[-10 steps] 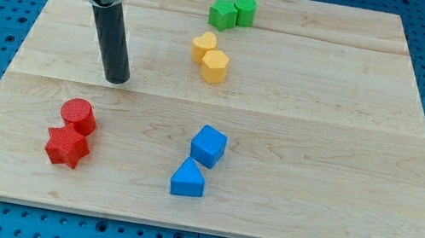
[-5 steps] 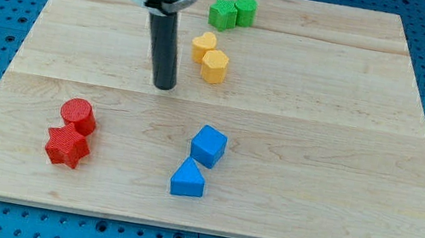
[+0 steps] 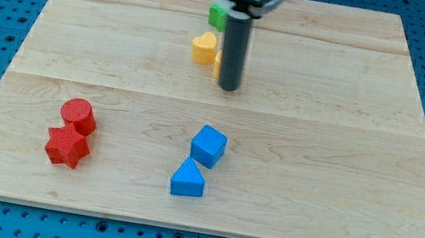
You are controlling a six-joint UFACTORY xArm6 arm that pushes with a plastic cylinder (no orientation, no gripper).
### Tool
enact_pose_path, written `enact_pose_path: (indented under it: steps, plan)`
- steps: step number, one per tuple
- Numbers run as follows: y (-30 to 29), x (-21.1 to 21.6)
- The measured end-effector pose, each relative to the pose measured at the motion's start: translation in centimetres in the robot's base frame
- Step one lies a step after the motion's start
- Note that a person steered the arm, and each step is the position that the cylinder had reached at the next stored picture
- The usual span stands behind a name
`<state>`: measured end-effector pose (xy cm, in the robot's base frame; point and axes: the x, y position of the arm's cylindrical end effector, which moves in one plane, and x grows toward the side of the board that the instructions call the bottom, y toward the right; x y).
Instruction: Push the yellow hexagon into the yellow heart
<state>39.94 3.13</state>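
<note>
Mostly hidden yellow hexagon [image 3: 216, 64], behind my tip [image 3: 229, 88]

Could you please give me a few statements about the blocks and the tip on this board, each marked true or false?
1. My tip stands right in front of the yellow hexagon, hiding most of it. True.
2. The yellow heart lies at the view's bottom right. False: it lies near the top centre, just left of the rod.
3. The blue cube sits just above the blue wedge. True.
4. The red cylinder and red star are on the view's right. False: they are at the lower left.
5. The green block is in full view. False: the arm hides most of it.
</note>
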Motion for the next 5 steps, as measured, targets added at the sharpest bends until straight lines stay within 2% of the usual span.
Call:
enact_pose_path:
  steps: [1, 5]
  plan:
    - [1.1, -1.8]
    - [-2.2, -1.3]
